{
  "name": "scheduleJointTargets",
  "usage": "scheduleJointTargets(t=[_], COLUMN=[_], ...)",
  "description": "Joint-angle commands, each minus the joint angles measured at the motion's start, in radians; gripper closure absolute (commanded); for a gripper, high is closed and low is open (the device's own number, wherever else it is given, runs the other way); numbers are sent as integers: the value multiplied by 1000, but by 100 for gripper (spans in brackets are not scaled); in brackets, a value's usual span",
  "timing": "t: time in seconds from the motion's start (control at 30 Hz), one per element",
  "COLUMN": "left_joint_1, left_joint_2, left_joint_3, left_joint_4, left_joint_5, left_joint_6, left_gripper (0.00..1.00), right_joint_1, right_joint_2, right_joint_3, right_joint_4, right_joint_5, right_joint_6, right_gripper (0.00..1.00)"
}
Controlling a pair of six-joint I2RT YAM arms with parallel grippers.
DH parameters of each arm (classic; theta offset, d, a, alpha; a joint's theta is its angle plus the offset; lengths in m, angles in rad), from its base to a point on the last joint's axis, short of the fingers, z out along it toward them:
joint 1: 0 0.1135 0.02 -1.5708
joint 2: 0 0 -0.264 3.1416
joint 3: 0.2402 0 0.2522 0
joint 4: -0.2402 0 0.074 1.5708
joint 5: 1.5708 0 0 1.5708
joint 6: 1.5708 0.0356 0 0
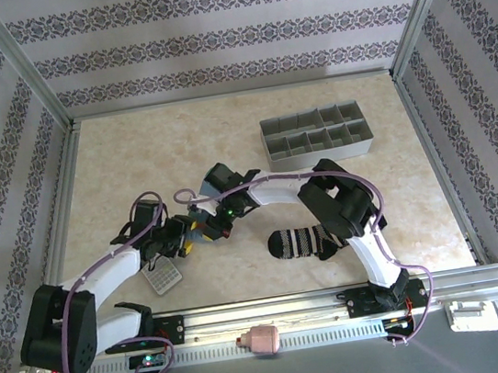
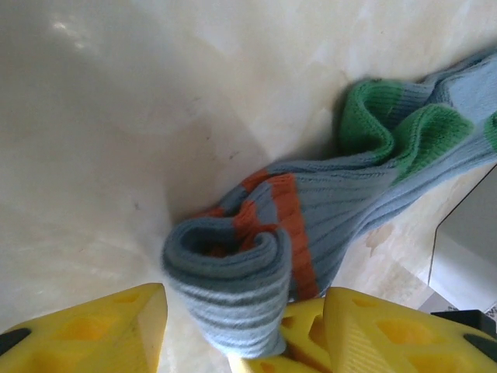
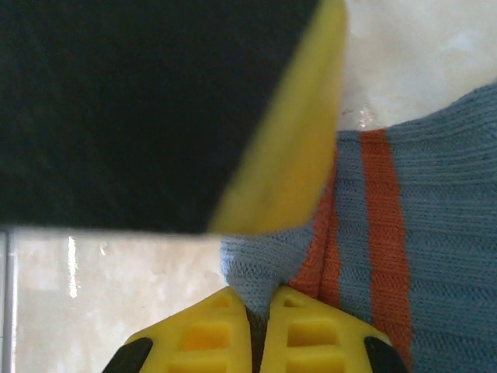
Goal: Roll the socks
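Right claw (image 3: 260, 299) clamping edge of blue-grey sock (image 2: 326, 210); left claw (image 2: 245, 295) straddling its rolled end, grip unclear. Needs keeping fabric taut while rolling toward its green heel (image 2: 373, 124).

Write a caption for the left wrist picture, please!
A blue-grey sock with orange stripes and a green heel, its end rolled up between the left gripper's yellow fingers.

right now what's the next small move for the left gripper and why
Probably close the left gripper on the rolled end of the blue-grey sock: the roll sits between its open jaws, while the right gripper pinches the sock's edge.
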Motion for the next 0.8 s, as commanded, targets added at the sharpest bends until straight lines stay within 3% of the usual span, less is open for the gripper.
scheduleJointTargets(t=[0.0, 0.27, 0.4, 0.63, 0.67, 0.77], left_joint_1=[-16, -44, -52, -75, -78, -85], left_joint_2=[46, 99, 126, 167, 173, 173], left_joint_3=[-3, -20, 28, 110, 126, 169], left_joint_4=[94, 88, -59, -292, -330, -440], left_joint_5=[4, -35, -58, -57, -51, -44], left_joint_6=[-18, -40, -19, -18, -21, -23], left_gripper=[47, 58, 67, 100, 100, 100], right_joint_1=[-7, -45, -52, -45, -41, -27], right_joint_2=[81, 126, 143, 115, 99, -15], right_joint_3=[-6, 7, 19, 14, 6, -83], right_joint_4=[-182, -165, -159, -176, -176, -87], right_joint_5=[-33, -146, -184, -173, -151, -50], right_joint_6=[54, 149, 180, 105, 79, 1], right_gripper=[100, 100, 100, 100, 98, 73])
